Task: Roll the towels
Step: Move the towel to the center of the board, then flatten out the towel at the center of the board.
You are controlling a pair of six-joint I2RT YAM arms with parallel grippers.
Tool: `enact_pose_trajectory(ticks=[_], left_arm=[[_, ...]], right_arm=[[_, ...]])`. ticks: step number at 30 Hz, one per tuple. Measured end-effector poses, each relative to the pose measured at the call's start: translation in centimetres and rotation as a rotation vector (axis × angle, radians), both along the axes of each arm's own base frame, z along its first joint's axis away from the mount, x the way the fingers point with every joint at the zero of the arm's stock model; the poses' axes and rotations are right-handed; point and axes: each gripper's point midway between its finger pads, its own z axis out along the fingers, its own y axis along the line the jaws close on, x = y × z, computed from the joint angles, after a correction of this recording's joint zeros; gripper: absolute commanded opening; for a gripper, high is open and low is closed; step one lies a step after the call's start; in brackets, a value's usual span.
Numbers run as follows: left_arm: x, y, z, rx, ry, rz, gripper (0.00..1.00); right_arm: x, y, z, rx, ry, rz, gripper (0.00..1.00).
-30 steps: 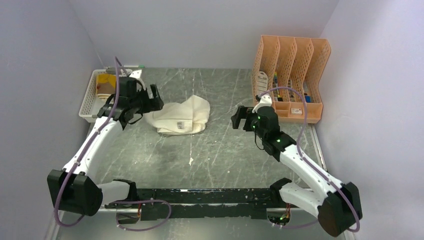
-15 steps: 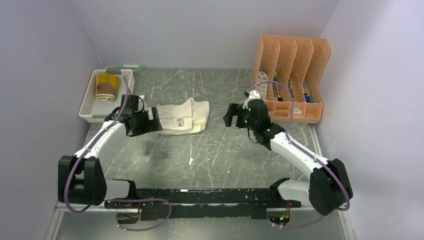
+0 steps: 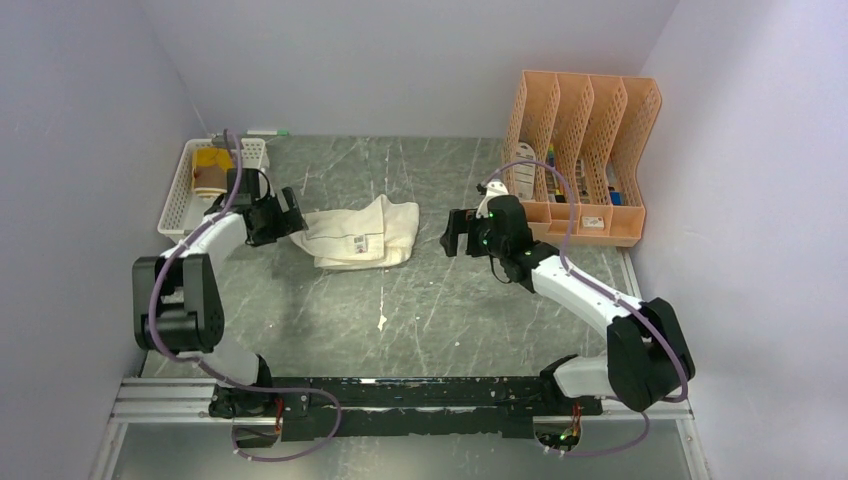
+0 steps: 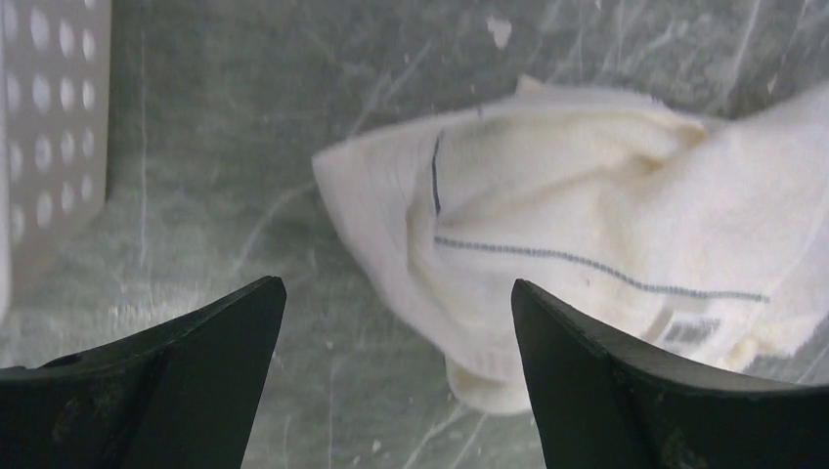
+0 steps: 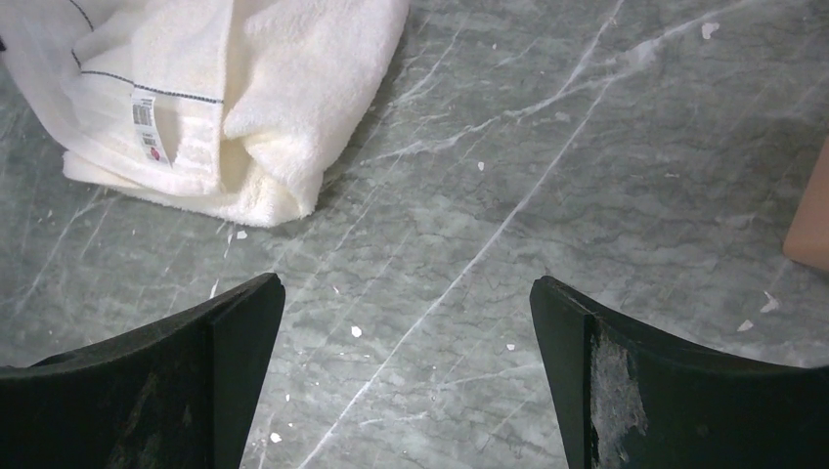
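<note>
Only overhead: mustard-yellow and brown towel [image 3: 210, 174] inside white perforated plastic basket [image 3: 178, 212], left of crumpled cream-white towel [image 3: 362, 234]. Left gripper [image 3: 292, 216] low at that towel's left edge, jaws wide, empty. Right gripper [image 3: 451, 233] near its right side, apart, jaws wide, empty, arm outstretched.

The left arm [image 3: 215, 238] and the right arm [image 3: 585, 292] are each built of smooth white links joined by bulky black joint housings, with a thin purple cable [image 3: 151, 310] looping loosely along the outside. Small green lights [image 3: 482, 213] glow on the black wrist end of the right arm, and both bases are bolted to a black rail [image 3: 420, 395] with chipped, scratched paint. The fingers [image 4: 166, 381] are matte black tapering wedges, one right-arm finger [image 5: 626, 391] scuffed grey on its inner face.
</note>
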Motion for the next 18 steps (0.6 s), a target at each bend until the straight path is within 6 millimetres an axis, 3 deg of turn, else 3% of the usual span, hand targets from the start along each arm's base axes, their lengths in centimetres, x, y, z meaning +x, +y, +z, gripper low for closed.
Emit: enact_pose_trajectory(ticks=[4, 7, 9, 11, 14, 18], left_arm=[[2.3, 0.6, -1.0, 0.007, -0.001, 0.014, 0.94], [3.1, 0.9, -2.2, 0.008, 0.014, 0.021, 0.84], [3.8, 1.1, -2.8, 0.01, 0.023, 0.027, 0.72], [4.4, 1.2, -3.2, 0.01, 0.028, 0.029, 0.54], [5.0, 1.3, -3.9, 0.007, 0.03, 0.03, 0.1], [5.3, 0.9, -4.5, -0.006, 0.029, 0.005, 0.07]], right_arm=[[0.0, 0.3, -0.3, 0.0, 0.008, 0.016, 1.0], [-0.1, 0.4, -0.5, -0.001, 0.011, 0.024, 1.0], [-0.1, 0.4, -0.4, -0.001, 0.01, 0.026, 1.0], [0.0, 0.4, -0.4, -0.001, 0.009, 0.028, 1.0], [0.0, 0.5, -0.3, 0.001, 0.005, 0.032, 1.0], [0.2, 0.6, -0.3, -0.003, 0.004, 0.036, 1.0]])
